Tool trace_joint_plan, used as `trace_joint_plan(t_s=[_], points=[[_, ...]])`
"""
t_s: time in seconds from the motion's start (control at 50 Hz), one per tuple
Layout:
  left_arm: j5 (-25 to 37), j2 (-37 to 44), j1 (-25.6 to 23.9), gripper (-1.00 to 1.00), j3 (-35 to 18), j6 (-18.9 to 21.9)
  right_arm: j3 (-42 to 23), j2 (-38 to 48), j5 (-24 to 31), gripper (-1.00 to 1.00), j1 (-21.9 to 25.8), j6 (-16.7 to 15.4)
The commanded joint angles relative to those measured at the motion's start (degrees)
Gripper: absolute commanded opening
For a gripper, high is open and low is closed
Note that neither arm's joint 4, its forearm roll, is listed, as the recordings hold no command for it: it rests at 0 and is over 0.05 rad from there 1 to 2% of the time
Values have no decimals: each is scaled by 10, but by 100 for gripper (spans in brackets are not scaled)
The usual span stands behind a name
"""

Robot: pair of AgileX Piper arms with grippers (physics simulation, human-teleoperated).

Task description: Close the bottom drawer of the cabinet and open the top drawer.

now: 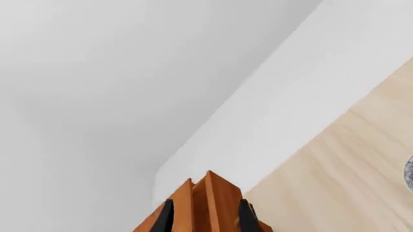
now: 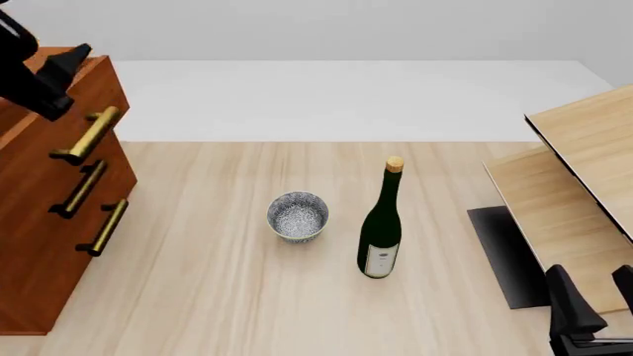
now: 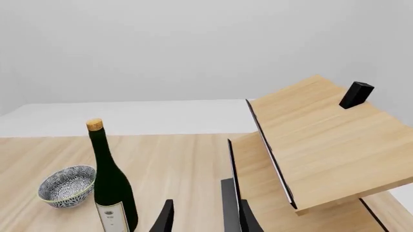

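The reddish-brown cabinet [image 2: 44, 252] stands at the table's left edge with three brass bar handles. The top drawer [image 2: 99, 96] and its handle [image 2: 89, 135] seem to stick out a little past the middle drawer. The bottom drawer [image 2: 84, 259] looks flush with the cabinet front, and its handle [image 2: 105, 227] is free. My left gripper [image 2: 61, 78] is open at the cabinet's upper front corner, above the top handle. In the left wrist view its fingers [image 1: 166, 217] straddle a wooden corner [image 1: 210, 203]. My right gripper [image 2: 594, 285] is open and empty at the front right [image 3: 205, 212].
A patterned bowl [image 2: 298, 216] and a dark green bottle [image 2: 381, 222] stand mid-table; both also show in the right wrist view, the bowl [image 3: 66, 186] beside the bottle [image 3: 113, 183]. Pale light-wood furniture [image 2: 583, 148] with a black base [image 2: 505, 256] fills the right side.
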Motion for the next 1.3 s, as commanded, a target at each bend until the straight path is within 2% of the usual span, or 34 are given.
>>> trace_joint_plan(t_s=[0.02,0.08,0.1,0.14,0.2,0.28,0.42,0.48,0.5,0.54,0.6,0.66,0.68,0.72,0.74,0.78,0.82,0.88,0.9,1.04,1.12,1.3], points=[[146,40,9,100,-144,-162,0,0,0,100,1,-1],[180,56,8,100,-169,-204,0,0,0,100,1,-1],[186,57,22,100,-177,-217,0,0,0,100,1,-1],[178,48,32,100,-173,-201,0,0,0,100,1,0],[214,66,40,100,-212,-251,0,0,0,100,2,-1],[241,80,38,100,-233,-290,0,-1,0,100,3,-1],[262,88,49,100,-245,-310,0,-1,0,100,1,-2],[272,92,55,100,-248,-326,0,-1,1,100,3,-2],[285,101,45,100,-254,-350,0,-1,1,100,3,-2],[281,97,55,100,-246,-344,0,-1,1,100,3,-2],[292,102,60,100,-250,-366,0,-1,1,100,3,-2],[290,98,64,100,-250,-355,0,-1,0,100,3,-4],[296,102,65,100,-253,-370,0,-1,0,100,3,-4],[296,102,66,100,-249,-373,1,-2,1,100,3,-4],[305,109,61,100,-250,-395,1,-2,1,100,3,-4],[300,105,65,100,-241,-393,2,-3,1,100,3,-4],[303,107,66,100,-239,-406,2,-3,1,100,3,-4],[298,103,72,100,-228,-403,2,-4,1,100,4,-5],[302,105,73,100,-228,-414,2,-4,1,100,4,-5],[295,103,78,100,-210,-420,3,-4,1,100,4,-4],[291,105,81,100,-193,-437,3,-4,1,100,3,-4],[282,101,89,100,-175,-439,3,-4,1,100,3,-5]])
